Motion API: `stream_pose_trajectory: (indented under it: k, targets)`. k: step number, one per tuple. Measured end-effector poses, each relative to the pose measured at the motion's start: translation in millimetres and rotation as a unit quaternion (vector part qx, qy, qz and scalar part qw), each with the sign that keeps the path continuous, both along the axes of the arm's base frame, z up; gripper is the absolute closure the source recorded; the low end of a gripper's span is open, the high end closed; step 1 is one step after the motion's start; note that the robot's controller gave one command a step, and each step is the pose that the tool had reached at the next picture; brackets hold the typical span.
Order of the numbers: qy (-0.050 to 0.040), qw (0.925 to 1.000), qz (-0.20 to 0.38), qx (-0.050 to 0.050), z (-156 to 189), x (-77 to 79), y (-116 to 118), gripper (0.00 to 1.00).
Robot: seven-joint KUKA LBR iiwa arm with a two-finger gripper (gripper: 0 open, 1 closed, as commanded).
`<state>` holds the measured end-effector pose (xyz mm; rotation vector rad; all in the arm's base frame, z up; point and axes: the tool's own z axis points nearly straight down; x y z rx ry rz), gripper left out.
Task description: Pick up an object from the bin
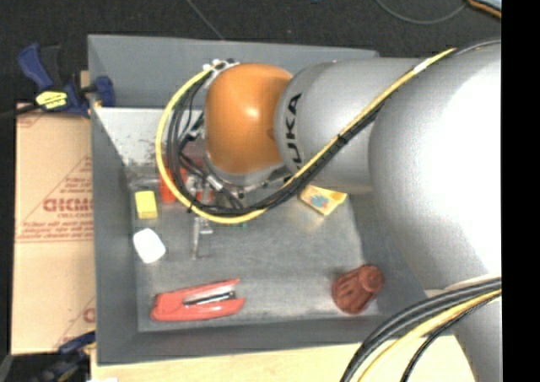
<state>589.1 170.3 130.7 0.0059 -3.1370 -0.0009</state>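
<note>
Gripper (201, 239) hangs with white block (149, 245) at nine o'clock, red stapler (197, 302) at six; open or closed, cannot tell.

Robotics lab: cabled KUKA arm (396, 144) over a grey metal bin (287, 275).

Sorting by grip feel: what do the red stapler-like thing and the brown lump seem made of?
The red stapler-like thing looks like smooth hard plastic, with a pale, probably metal strip along its top. The brown lump looks matte and ridged, perhaps rubber or soft plastic.
</note>
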Motion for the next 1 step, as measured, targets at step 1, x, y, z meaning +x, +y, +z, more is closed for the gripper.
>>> stream_pose_trajectory:
  k: [1]
  targets:
    - [-0.0038,1.0,-0.002,0.001,5.0,1.9,-0.8,0.0]
